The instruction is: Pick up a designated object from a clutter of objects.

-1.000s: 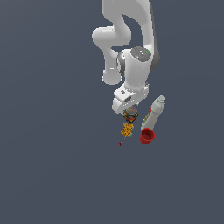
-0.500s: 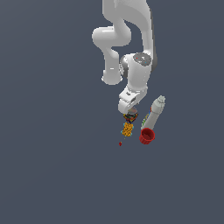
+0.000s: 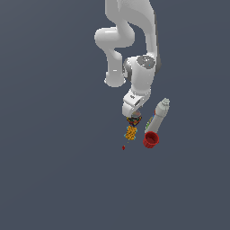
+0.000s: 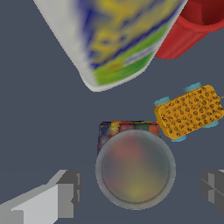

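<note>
In the wrist view I have the pincer [image 4: 138,192] spread apart, one finger [image 4: 65,194] on each side of the multicoloured can [image 4: 134,168], with bare bench [image 4: 35,131] showing between each finger and the can's rim. The orange-yellow lump [image 4: 190,112] lies just beside the can's edge. Beyond the can, across an open strip, lie the white-grey bottle [image 4: 116,37] and the red cup [image 4: 192,28]. In the exterior view a tiny red speck [image 3: 123,147] lies apart from the group.

I count one multicoloured can [image 4: 134,168], one orange-yellow lump [image 4: 191,112], one red cup [image 3: 151,140], one white-grey bottle [image 3: 158,115], one red speck [image 3: 123,147].
</note>
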{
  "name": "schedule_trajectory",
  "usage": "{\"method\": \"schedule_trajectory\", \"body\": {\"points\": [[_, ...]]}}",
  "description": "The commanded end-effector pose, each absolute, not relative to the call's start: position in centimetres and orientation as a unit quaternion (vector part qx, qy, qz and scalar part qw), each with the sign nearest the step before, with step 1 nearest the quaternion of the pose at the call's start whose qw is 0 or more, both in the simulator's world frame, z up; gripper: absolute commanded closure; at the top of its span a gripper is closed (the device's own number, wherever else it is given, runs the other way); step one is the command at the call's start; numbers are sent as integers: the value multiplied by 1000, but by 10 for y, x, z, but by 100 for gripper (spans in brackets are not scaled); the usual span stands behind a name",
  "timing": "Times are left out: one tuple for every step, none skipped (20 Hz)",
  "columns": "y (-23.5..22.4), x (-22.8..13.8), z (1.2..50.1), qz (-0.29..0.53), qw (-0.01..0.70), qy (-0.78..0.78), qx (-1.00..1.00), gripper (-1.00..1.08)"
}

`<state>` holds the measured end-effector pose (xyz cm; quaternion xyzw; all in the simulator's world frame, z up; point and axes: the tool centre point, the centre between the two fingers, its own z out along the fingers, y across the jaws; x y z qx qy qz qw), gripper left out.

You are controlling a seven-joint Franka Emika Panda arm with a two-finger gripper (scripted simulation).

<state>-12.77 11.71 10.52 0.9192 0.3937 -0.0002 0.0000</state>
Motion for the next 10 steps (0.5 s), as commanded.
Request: {"method": "schedule_trajectory", "body": {"points": [[117,-128,100,0,0,394,919,-92],[117,-128,97,0,0,394,919,-92],[117,-129,93,0,-1,394,919,-92],[117,-129,89,0,-1,395,919,-92],[117,-129,84,0,-1,395,919,-92],[117,-129,80,0,-1,395,919,-92],[118,-129,75,0,-1,395,919,-92],[118,-129,71,0,-1,395,918,-92],[117,-129,68,0,-1,395,918,-92],[118,-129,65,0,-1,396,918,-92]]}}
